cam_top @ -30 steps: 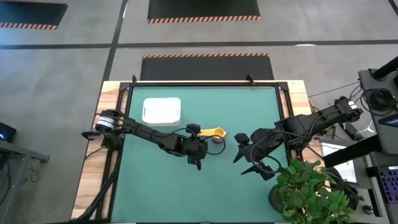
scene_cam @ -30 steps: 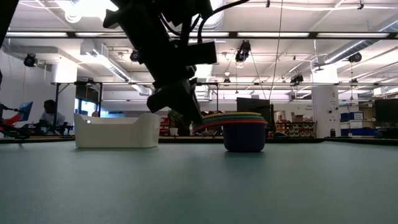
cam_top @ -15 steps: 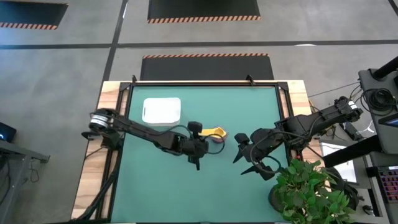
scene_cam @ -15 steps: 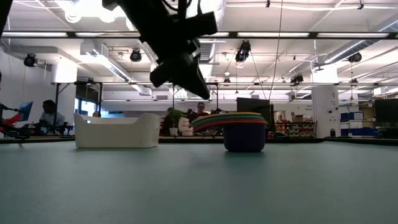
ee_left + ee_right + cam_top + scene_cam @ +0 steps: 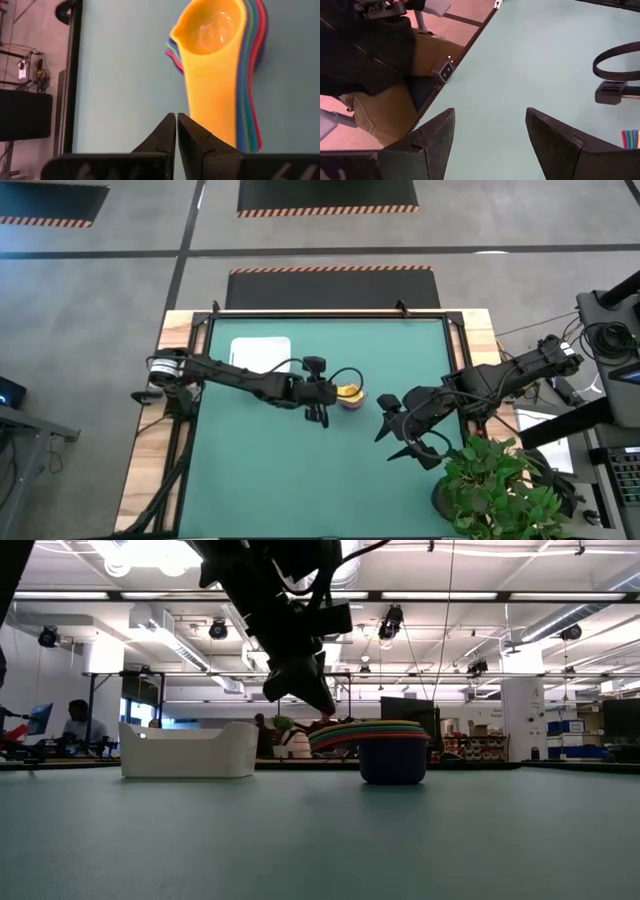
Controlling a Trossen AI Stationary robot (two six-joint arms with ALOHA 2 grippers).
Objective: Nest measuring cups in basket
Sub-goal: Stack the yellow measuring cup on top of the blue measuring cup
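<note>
Yellow tops the nested measuring cups (image 5: 349, 394) mid-table in the high view, the basket (image 5: 260, 356) toward the far left corner. Low view: left gripper (image 5: 318, 700) hangs above the stack's handles. Left wrist view: its fingers (image 5: 162, 137) pressed together, empty. Right wrist view: right gripper (image 5: 490, 137) spread wide.

- High view looks straight down on the whole counter (image 5: 300, 470).
- Low view looks level across it.
- Both share the measuring cups (image 5: 349, 394); the left wrist view sees them close.
</note>
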